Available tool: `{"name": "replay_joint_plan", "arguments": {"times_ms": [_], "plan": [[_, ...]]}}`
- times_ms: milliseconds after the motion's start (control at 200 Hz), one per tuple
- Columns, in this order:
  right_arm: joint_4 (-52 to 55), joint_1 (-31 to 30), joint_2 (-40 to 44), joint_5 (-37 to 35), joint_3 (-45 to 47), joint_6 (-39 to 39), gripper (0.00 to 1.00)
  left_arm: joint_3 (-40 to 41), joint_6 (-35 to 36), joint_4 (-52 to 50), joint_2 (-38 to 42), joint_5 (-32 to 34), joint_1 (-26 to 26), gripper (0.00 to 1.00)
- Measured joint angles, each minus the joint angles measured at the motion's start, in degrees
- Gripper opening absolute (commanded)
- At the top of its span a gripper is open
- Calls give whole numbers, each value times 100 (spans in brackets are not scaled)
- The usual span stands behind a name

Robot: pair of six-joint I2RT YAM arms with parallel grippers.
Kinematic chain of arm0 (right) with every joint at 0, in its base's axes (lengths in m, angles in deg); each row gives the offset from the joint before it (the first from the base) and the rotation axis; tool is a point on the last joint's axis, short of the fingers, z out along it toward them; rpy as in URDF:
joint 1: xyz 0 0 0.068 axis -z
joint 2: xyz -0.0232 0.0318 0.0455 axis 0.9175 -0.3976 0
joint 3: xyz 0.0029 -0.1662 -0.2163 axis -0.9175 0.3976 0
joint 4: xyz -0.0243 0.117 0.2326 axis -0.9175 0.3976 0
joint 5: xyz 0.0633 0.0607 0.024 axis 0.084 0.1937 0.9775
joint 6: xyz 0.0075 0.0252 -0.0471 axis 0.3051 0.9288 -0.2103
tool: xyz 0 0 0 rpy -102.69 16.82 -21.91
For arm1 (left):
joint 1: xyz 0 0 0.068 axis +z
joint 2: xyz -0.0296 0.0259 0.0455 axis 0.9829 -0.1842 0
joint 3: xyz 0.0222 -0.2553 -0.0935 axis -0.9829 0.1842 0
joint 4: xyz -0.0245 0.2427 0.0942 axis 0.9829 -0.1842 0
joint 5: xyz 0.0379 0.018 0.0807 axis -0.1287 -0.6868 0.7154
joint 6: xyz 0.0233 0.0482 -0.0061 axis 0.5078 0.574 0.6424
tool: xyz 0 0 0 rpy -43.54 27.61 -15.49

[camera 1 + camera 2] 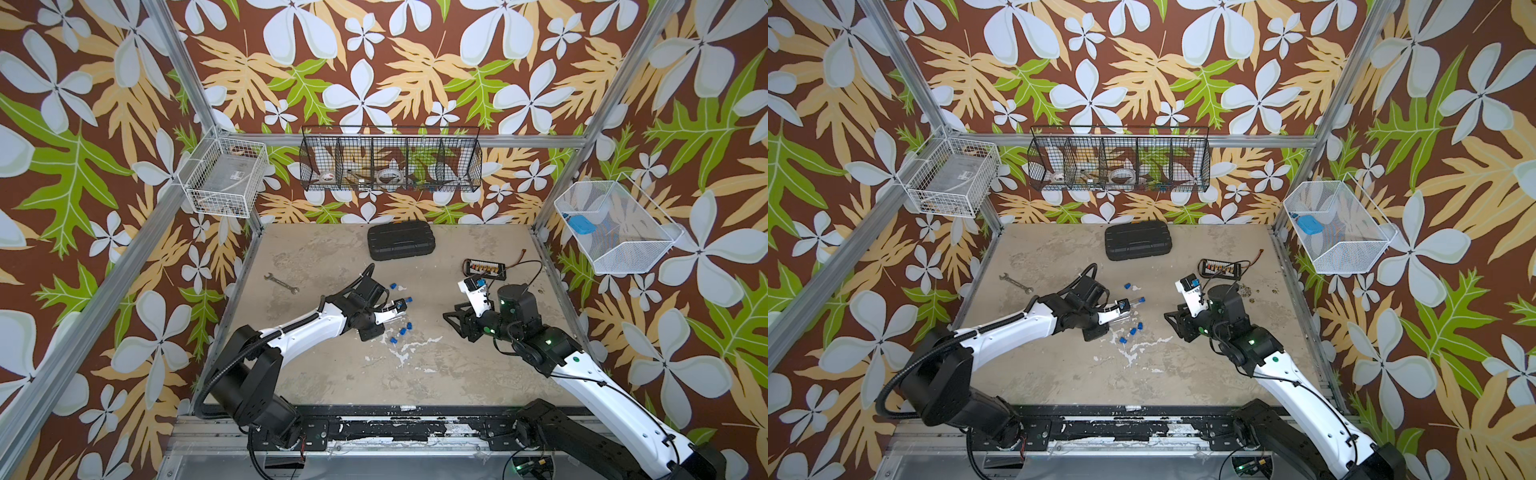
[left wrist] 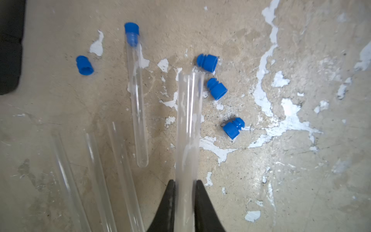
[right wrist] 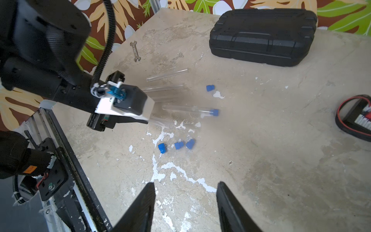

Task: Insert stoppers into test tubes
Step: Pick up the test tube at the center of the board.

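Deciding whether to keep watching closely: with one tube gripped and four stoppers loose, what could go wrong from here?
1. The left end effector pinches the held tube near one end; pushing a stopper into its far mouth might lever or slip it.
2. Three loose stoppers lie close together, so the open right end effector may knock one away.
3. Bare tubes lying loose alongside could roll if brushed.

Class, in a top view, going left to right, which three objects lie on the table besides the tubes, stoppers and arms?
Grey metal wrench → black ribbed plastic case → black connector board with wires.
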Motion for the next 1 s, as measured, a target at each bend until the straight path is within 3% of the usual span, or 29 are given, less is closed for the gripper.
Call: {"name": "replay_joint_plan", "arguments": {"times_ms": [210, 415, 691, 1001], "plan": [[374, 2, -629, 339, -754, 774, 54, 518, 13, 402, 841, -367, 0, 7], [970, 0, -1792, 1384, -1631, 903, 55, 841, -35, 890, 1220, -796, 0, 5], [1106, -48, -2441, 2367, -1947, 1069, 56, 1314, -131, 1902, 1775, -1266, 0, 4], [1134, -459, -3117, 2551, -2223, 1222, 45, 1390, -133, 2326, 1821, -1526, 0, 4]]}}
